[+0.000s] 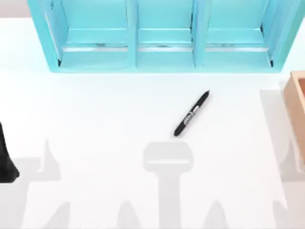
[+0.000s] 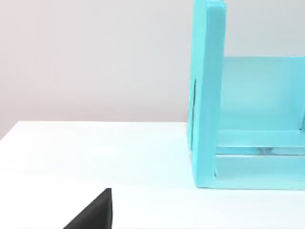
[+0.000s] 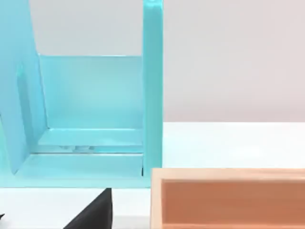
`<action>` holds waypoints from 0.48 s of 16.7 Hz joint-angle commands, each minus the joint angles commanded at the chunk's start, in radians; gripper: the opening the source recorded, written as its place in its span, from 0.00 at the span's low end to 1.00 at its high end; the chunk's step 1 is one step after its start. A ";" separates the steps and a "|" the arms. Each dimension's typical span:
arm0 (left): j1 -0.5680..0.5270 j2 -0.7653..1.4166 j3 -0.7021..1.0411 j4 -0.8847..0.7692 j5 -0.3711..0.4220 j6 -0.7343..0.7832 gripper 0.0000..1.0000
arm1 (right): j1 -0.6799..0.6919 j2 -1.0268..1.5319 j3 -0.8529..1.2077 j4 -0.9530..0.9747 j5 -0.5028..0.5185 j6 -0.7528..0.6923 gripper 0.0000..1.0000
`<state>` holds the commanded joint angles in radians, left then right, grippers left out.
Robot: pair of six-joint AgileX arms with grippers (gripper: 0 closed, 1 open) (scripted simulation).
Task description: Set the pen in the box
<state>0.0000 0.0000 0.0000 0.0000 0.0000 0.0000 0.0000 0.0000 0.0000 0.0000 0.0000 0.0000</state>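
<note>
Pen (image 1: 191,113) lies flat on the white table (image 1: 95,109), out in the open near the middle, and nothing touches it. The table runs across the whole top view, with soft grey shadows (image 1: 167,160) along its near side. A large teal shelf (image 1: 133,43) with three compartments stands at the far side, its openings facing the near side; the left wrist view shows one of its end walls (image 2: 207,95) and the right wrist view shows the other (image 3: 152,95). The tan wooden box (image 1: 298,95) sits at the table's right edge, only partly in view, just in front of the shelf's right end. In the right wrist view its thick far wall (image 3: 228,174) stands close beside the shelf. The left arm (image 1: 5,157) shows as a dark shape at the table's left edge, well apart from the pen. A black wedge of the left end effector (image 2: 95,212) sits low over bare table, and I cannot tell whether it is spread or pressed together. A similar black wedge of the right end effector (image 3: 95,212) sits near the box's corner, and its state cannot be told either. The pen is slim and black with a pale band at its middle. It lies slantwise, one end toward the shelf and the box, the other toward the near left, well apart from the box.
</note>
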 joint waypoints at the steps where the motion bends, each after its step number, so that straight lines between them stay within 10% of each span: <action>1: 0.000 0.000 0.000 0.000 0.000 0.000 1.00 | 0.000 0.000 0.000 0.000 0.000 0.000 1.00; 8: 0.000 0.000 0.000 0.000 0.000 0.000 1.00 | 0.066 0.197 0.168 -0.125 0.006 0.044 1.00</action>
<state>0.0000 0.0000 0.0000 0.0000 0.0000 0.0000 0.0662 0.1974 0.1684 -0.1250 0.0055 0.0440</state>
